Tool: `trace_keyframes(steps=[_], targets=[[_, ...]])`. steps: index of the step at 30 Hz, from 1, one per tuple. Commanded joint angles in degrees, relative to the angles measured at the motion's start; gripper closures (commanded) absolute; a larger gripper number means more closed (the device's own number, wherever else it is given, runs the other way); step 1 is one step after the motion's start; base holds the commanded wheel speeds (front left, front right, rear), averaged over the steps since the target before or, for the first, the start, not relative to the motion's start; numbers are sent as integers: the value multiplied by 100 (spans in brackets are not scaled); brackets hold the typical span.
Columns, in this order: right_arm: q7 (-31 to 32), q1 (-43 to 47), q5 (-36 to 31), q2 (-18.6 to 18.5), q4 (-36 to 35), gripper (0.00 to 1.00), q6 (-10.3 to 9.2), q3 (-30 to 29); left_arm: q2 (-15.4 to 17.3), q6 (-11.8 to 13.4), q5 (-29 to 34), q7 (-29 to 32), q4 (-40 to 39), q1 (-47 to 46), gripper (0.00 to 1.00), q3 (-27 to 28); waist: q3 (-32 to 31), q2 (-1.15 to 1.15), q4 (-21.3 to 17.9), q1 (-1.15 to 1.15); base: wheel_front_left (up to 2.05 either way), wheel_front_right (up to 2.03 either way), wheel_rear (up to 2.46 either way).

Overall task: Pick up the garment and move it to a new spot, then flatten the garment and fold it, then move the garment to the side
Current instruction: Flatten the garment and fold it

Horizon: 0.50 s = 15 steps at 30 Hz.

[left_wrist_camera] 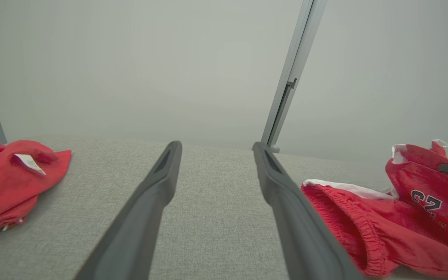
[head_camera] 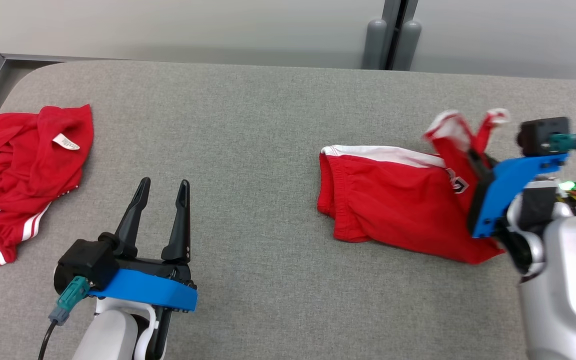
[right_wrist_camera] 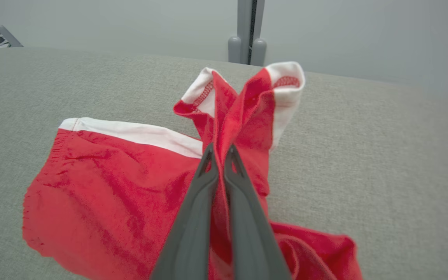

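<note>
Garment (head_camera: pixel 393 200) rests on grey table (head_camera: pixel 248 150) before pale wall (head_camera: pixel 168 25).

Grey cloth-topped table (head_camera: pixel 268 125) carries red shorts (head_camera: pixel 393 200) right, crumpled red garment (head_camera: pixel 18 160) left

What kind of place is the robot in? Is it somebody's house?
Probably a robot test room, not a house: a big grey fabric-covered table, plain pale wall panels joined by a grey metal post, and red shorts plus another red garment laid out for folding.
</note>
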Motion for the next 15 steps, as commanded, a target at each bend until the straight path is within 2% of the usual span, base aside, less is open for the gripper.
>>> trace_keyframes(steps=[1,6,10,15], targets=[[26,-18,52,62,1,100,3,171,44,-39,-1,-26,-13,38,0,8,13,0,17,0,0,0,0],[-14,-317,84,220,416,100,3,908,38,-39,-51,-27,-18,49,0,3,90,0,58,0,0,0,0],[-145,-547,593,235,941,100,3,1557,12,-39,-82,-26,-4,-39,0,-61,185,0,162,0,0,0,0],[-395,-808,1015,231,1543,100,3,2078,-22,-39,-98,-27,20,-102,0,-104,239,0,242,0,0,0,0]])
